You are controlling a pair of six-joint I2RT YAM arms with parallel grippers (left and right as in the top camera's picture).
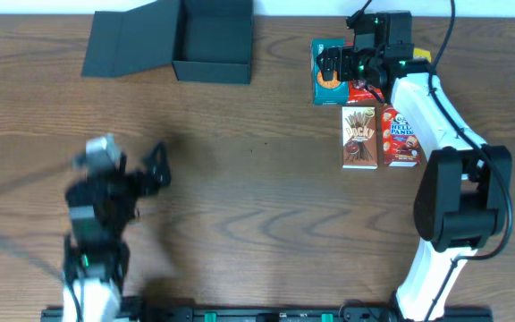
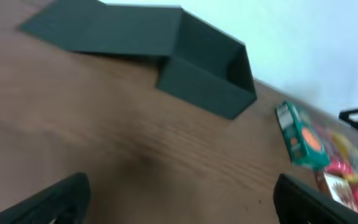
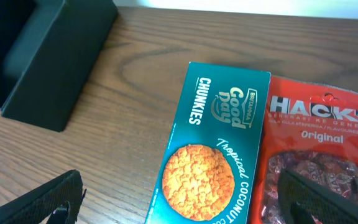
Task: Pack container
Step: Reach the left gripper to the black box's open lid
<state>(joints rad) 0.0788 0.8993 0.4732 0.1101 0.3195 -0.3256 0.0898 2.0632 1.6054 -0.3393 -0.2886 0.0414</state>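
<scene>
Brown wooden table (image 1: pixel 266 197) underneath. At far edge, left of centre: dark container (image 1: pixel 213 40), flap lid (image 1: pixel 128 40) lying open leftward. Right gripper (image 1: pixel 333 64) over teal Good Day box (image 3: pixel 216 155) and red Hackers packet (image 3: pixel 316 155), jaws spread, grasping nothing. Left gripper (image 1: pixel 155 165) blurred, front-left, likewise released. Pocky box (image 1: pixel 359 137) just left of Hello Panda box (image 1: pixel 401 137).

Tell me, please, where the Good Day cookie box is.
Overhead view: the Good Day box lies far right on the table, just left of the red Hacks packet, right of the open container.
</scene>
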